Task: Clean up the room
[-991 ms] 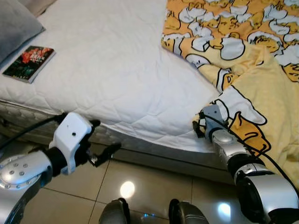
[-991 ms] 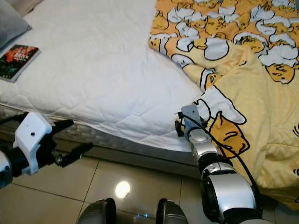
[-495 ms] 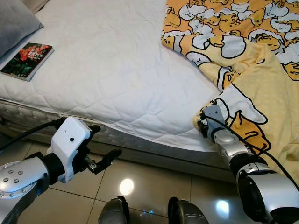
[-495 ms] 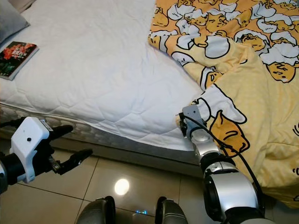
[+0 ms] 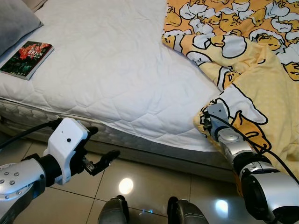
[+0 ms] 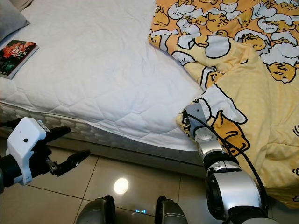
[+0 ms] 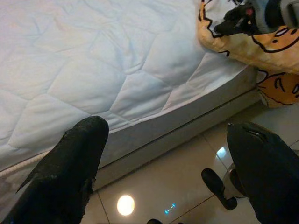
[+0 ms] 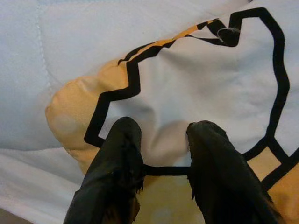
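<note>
A white quilted bed carries a yellow cartoon-print blanket draped over its right front edge. A book lies near its left edge. The right gripper is open over the blanket at the front edge; the left gripper hovers spread above the tiled floor.

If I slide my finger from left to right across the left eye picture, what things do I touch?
Grey pillow → book → left gripper → white mattress → right gripper → yellow cartoon blanket.
</note>
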Tool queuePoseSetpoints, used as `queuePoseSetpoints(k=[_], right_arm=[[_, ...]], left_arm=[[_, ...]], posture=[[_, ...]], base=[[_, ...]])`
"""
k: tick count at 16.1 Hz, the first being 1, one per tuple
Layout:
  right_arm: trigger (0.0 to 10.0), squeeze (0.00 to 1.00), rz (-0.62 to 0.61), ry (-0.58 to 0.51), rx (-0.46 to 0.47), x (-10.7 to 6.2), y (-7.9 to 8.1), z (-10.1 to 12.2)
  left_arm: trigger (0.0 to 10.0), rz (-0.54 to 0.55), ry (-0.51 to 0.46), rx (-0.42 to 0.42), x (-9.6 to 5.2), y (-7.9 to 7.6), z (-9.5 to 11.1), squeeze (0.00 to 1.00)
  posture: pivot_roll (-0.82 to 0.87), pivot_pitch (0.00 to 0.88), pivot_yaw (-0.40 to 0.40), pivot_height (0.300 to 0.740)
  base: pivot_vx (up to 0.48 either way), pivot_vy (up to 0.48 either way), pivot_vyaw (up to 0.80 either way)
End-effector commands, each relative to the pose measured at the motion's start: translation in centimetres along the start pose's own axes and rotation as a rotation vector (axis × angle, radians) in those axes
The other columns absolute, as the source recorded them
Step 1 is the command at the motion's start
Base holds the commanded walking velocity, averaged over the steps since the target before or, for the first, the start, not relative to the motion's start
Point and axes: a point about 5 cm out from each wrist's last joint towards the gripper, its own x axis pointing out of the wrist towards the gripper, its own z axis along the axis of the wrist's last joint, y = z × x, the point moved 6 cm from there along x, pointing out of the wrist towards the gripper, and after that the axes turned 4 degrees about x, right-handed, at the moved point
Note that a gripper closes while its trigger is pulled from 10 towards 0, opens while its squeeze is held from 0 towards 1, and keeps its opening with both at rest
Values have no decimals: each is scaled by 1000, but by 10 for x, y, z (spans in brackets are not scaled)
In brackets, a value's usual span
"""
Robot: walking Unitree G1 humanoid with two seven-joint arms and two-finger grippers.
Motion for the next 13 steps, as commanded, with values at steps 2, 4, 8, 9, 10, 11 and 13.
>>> queuePoseSetpoints(k=[2,4,8,9,10,11,13], right_arm=[[0,0,-3,15,8,0,-3,-3],[0,0,2,14,21,0,-3,-4],[0,0,13,-1,107,-1,-2,-7],[0,0,11,-19,191,-2,-4,-7],[0,0,17,-32,239,-3,-4,-9],[0,0,19,-49,276,-4,-6,-10],[0,0,27,-84,346,-7,-9,-13]], left_arm=[[10000,9,14,4,-4,-2,-1,0],[10000,8,18,-2,-4,-3,-2,0],[10000,31,15,-28,0,-3,-8,0],[10000,67,-2,-72,4,-2,-10,0],[10000,88,-2,-97,10,-2,-17,0],[10000,113,-12,-122,13,-2,-18,0],[10000,161,-22,-167,22,0,-24,0]], posture=[[206,229,-6,740],[207,227,-7,740],[175,178,-21,740],[156,151,-27,740],[129,100,-34,740],[115,62,-38,740],[81,0,-34,740]], base=[[0,0,0],[0,0,0],[0,0,0],[0,0,0],[0,0,0],[0,0,0],[0,0,0]])
